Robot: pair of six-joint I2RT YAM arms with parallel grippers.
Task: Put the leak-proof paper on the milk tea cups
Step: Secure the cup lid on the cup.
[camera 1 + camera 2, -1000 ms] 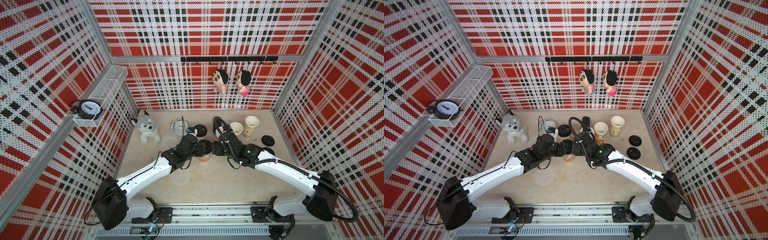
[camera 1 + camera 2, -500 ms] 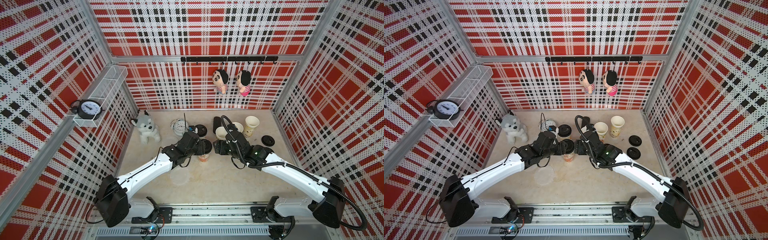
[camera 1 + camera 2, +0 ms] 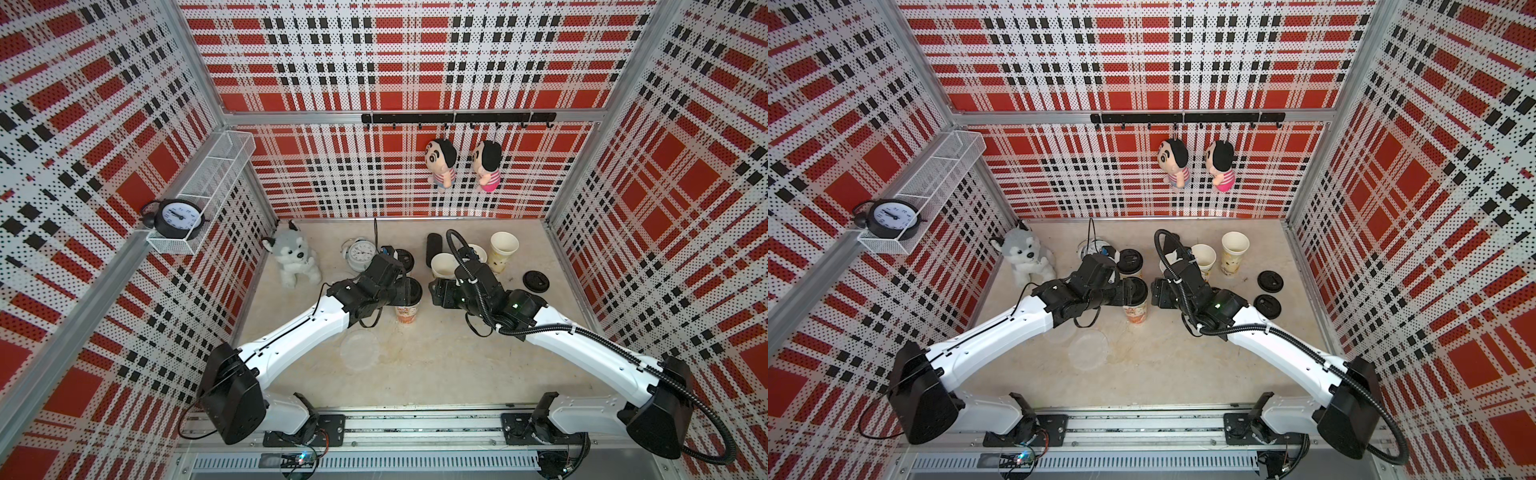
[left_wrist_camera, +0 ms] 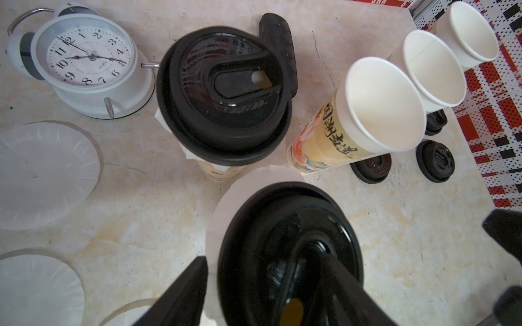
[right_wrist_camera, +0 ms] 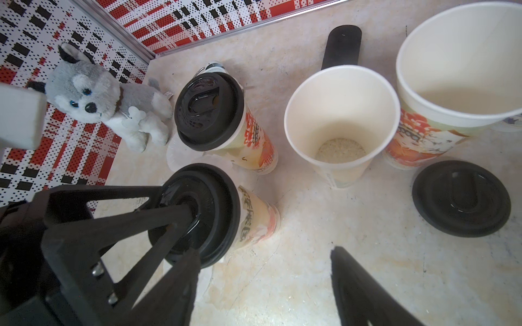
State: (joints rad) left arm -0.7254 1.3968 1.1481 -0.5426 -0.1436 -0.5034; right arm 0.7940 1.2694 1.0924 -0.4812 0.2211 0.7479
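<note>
Hanging over the middle milk tea cup (image 3: pixel 406 312), the left gripper (image 4: pixel 262 259) is showing its jaws spread, one finger lying on the cup's black lid (image 4: pixel 288 214), with leak-proof paper (image 4: pixel 226 209) peeping out beneath it. The right gripper (image 5: pixel 265 251) is gaping empty just beside the cup. A husky plush (image 3: pixel 293 259), three open cups (image 5: pixel 339 113), an alarm clock (image 4: pixel 87 62) and loose sheets (image 4: pixel 42 175) are crowding around

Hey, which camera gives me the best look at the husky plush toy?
The right wrist view: the husky plush sits close up, with its face and blue eyes clear. Both top views show the plush small, from above, by the wall corner. The left wrist view does not show it.
</note>
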